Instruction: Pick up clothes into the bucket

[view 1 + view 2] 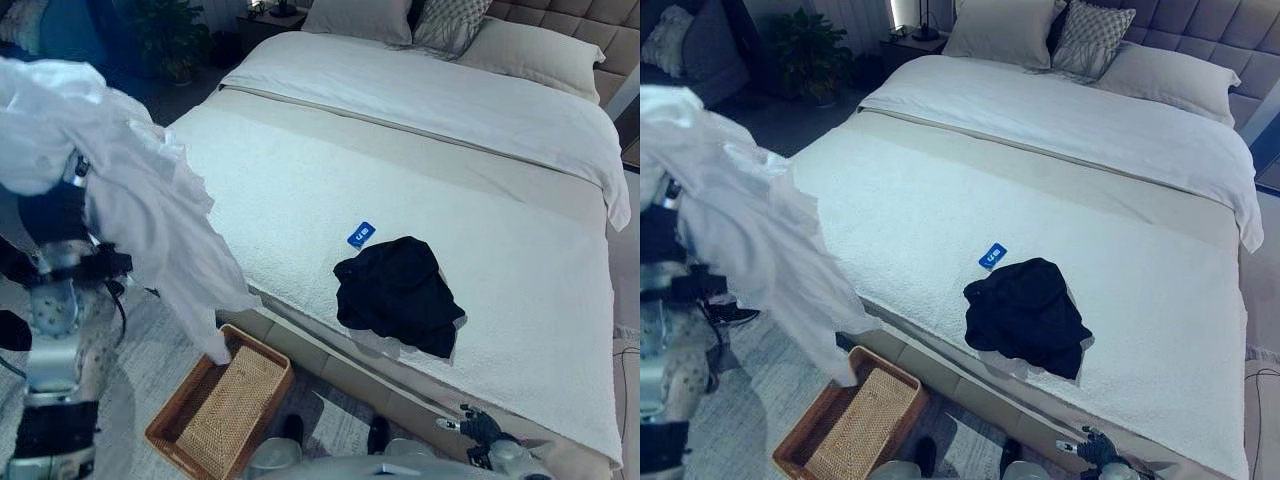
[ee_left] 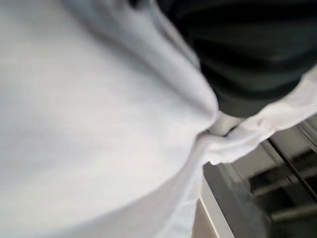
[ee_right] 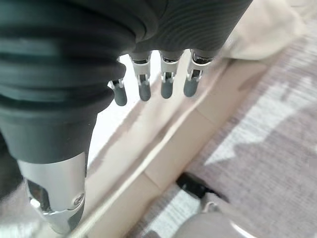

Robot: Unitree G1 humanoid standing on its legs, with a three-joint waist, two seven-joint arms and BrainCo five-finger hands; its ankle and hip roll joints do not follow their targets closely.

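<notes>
Large white cloth garment [image 1: 140,200] draped at left of head view above rectangular woven wicker basket [image 1: 222,404], left hand [image 2: 247,54] in wrist view buried in cloth, grip impossible to tell, right hand [image 3: 158,79] lower right, fingers straight and empty, crumpled black garment [image 1: 398,292] on white bed [image 1: 300,190] at centre.

The shirt [image 1: 130,200] was white, the garment [image 1: 397,292] black, the basket [image 1: 218,408] woven tan, the tag [image 1: 361,234] blue, the bed [image 1: 300,190] white with a beige band.
</notes>
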